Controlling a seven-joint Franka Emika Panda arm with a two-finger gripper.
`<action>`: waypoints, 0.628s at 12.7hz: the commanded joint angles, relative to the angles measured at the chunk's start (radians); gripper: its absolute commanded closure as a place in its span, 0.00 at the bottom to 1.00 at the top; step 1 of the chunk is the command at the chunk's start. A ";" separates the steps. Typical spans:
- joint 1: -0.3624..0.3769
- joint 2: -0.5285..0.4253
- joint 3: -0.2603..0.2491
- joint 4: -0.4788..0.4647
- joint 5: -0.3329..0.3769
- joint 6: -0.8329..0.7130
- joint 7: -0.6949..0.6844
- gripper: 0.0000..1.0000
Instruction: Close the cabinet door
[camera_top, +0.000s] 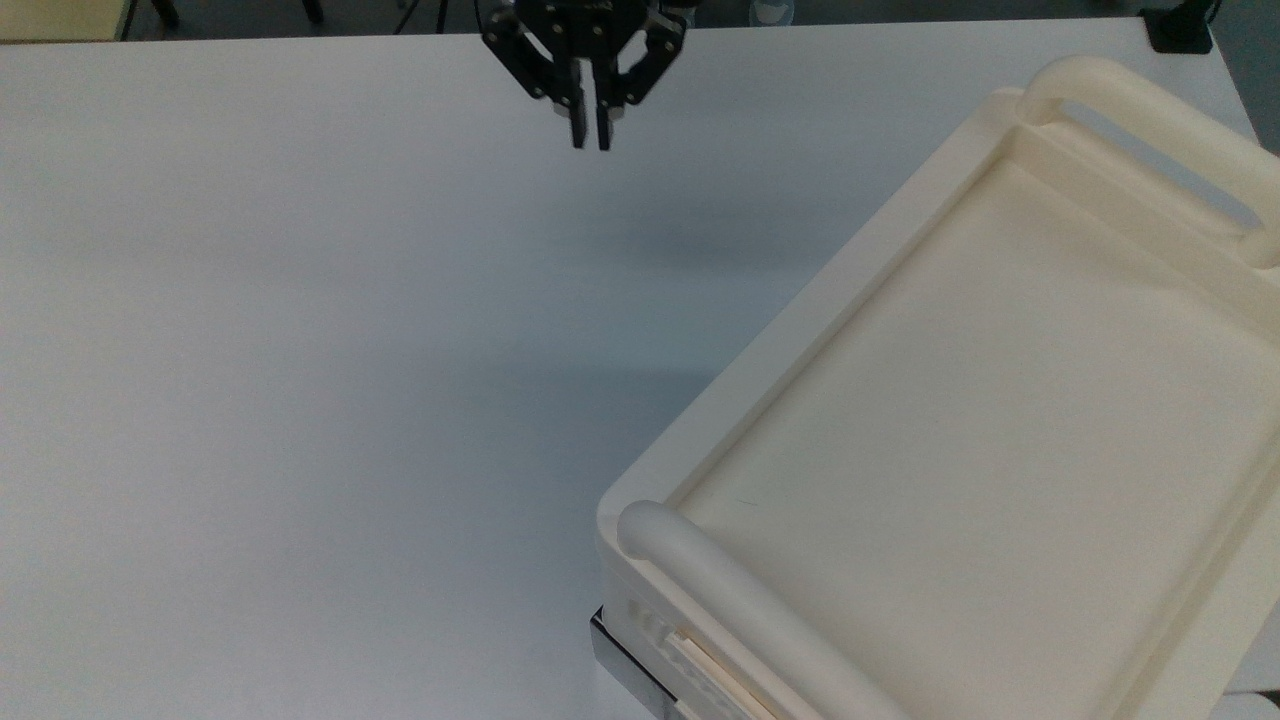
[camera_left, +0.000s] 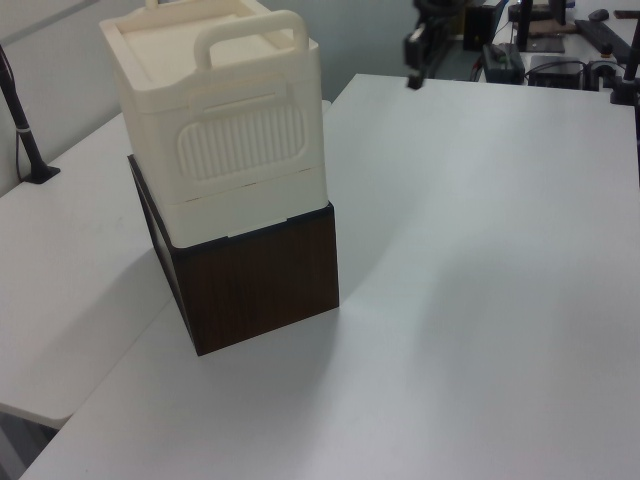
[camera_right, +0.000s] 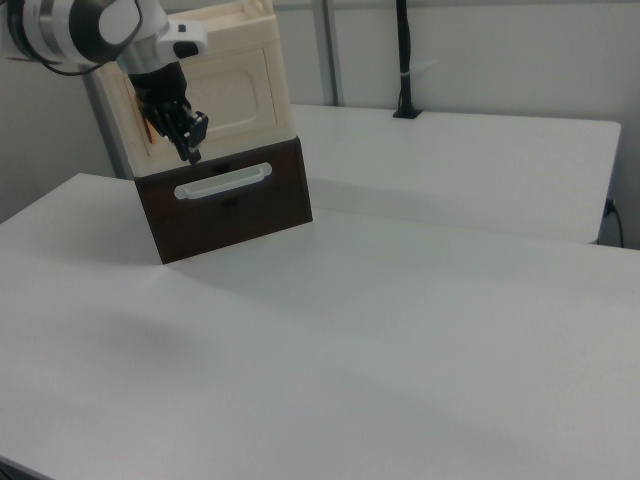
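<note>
The cabinet (camera_top: 980, 420) is a cream-white box with a tray-like top and two thick handle bars, at the top view's right. It stands on a dark box in the left view (camera_left: 215, 110). In the right view, the cabinet door (camera_right: 232, 92) lies flush with the cabinet's front, and a bit of orange handle (camera_right: 149, 128) shows at its left end. My gripper (camera_top: 590, 140) hangs slightly open and holds nothing, over the table's far edge, well to the top view's left of the cabinet. In the right view the gripper (camera_right: 190, 152) appears in front of the door's left end.
A dark brown wooden box (camera_left: 260, 275) with a white drawer handle (camera_right: 222, 182) carries the cabinet. The white table (camera_top: 300, 350) stretches wide around it. A second table with a black pole (camera_right: 403, 60) stands behind. Dark equipment (camera_left: 520, 55) sits beyond the table's far end.
</note>
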 joint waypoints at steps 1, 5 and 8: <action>0.051 -0.090 -0.111 -0.047 0.007 -0.103 -0.106 0.00; 0.113 -0.162 -0.263 -0.079 0.007 -0.216 -0.170 0.00; 0.116 -0.157 -0.306 -0.076 0.008 -0.200 -0.327 0.00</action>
